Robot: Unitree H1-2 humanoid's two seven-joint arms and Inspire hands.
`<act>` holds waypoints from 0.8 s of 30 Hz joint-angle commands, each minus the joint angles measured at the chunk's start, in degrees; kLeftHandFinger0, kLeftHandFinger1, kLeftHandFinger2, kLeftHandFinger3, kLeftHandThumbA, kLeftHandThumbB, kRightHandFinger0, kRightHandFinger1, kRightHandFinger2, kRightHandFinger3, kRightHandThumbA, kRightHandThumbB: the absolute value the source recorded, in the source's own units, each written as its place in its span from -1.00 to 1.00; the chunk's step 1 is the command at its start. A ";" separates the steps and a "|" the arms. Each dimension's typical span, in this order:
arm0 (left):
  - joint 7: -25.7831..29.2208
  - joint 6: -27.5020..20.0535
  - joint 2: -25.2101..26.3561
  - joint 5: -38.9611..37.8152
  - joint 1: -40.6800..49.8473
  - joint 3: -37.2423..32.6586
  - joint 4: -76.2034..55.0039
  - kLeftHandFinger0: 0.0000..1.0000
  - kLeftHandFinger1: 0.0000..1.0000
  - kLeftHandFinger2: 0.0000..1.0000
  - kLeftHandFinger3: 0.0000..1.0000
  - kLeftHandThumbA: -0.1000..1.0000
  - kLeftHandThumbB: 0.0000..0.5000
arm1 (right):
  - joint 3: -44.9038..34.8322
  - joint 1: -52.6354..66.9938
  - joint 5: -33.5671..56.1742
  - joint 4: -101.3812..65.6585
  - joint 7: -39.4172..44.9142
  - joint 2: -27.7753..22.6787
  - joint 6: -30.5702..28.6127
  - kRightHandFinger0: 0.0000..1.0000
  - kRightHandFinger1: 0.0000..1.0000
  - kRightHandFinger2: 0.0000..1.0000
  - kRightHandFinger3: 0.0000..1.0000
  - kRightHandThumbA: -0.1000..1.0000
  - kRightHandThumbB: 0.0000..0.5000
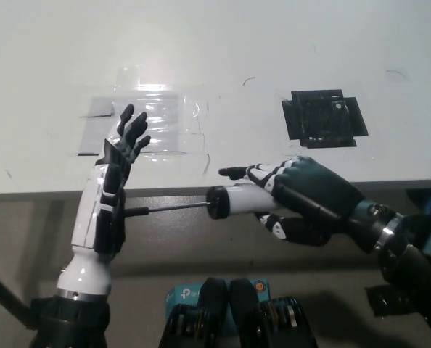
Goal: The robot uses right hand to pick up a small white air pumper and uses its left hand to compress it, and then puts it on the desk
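Right hand point(302, 199) grips the white air pumper point(237, 201) level beyond the desk's point(273, 51) front edge.
Left hand point(112, 196), fingers spread upright, presses its palm on the rod's point(173, 208) handle.

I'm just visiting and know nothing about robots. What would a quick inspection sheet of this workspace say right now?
Surface: white desk, front edge running just behind the hands.
Job's things: small white air pumper held level in front of the desk edge; its thin rod points toward the left hand.
Clutter: clear tape patch and black tape square on the desk.
Hands: right hand shut on the pumper; left hand open, palm at the rod's end.
Cables: nothing seen.
Surroundings: grey floor.
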 commanded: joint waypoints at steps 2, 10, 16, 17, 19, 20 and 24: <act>0.31 1.17 -1.56 2.62 -1.60 -2.01 -1.14 1.00 1.00 1.00 1.00 1.00 -0.13 | 1.70 -3.10 -0.91 -1.52 2.53 2.20 -0.01 -0.79 0.17 0.65 0.89 -1.00 -0.35; 1.31 1.04 -3.85 8.08 -1.12 -5.12 0.22 1.00 1.00 1.00 1.00 1.00 -0.22 | 2.57 -3.69 -0.83 -0.67 1.50 5.23 -1.79 -0.96 -0.08 0.51 0.61 -1.00 -0.13; 1.80 -0.23 -4.45 10.98 -1.25 -7.35 1.61 1.00 1.00 1.00 1.00 1.00 -0.35 | 3.24 -4.37 -2.46 -1.20 3.41 6.07 0.47 -1.00 -0.43 0.24 -0.20 -1.00 -0.35; 1.87 -0.36 -4.41 11.23 -1.10 -7.64 1.63 1.00 1.00 1.00 1.00 1.00 -0.35 | 3.42 -4.24 -2.85 -1.15 3.25 6.17 0.22 -1.00 -0.52 0.09 -0.32 -1.00 -0.27; 1.77 -0.35 -4.26 11.42 -0.88 -8.02 1.58 1.00 1.00 1.00 1.00 1.00 -0.37 | 3.54 -4.19 -3.07 -1.74 4.23 6.40 1.44 -1.00 -0.67 -0.17 -0.69 -1.00 -0.32; 1.66 -0.16 -4.18 11.47 -0.20 -8.21 1.16 1.00 1.00 1.00 1.00 1.00 -0.37 | 3.71 -3.58 -3.19 -2.00 4.20 6.61 1.59 -1.00 -0.73 -0.25 -0.78 -1.00 -0.33; 1.66 0.13 -4.33 11.14 0.30 -8.26 1.12 1.00 1.00 1.00 1.00 1.00 -0.35 | 3.57 -2.96 -2.47 -1.43 3.64 6.45 0.85 -1.00 -0.83 -0.38 -0.91 -1.00 -0.35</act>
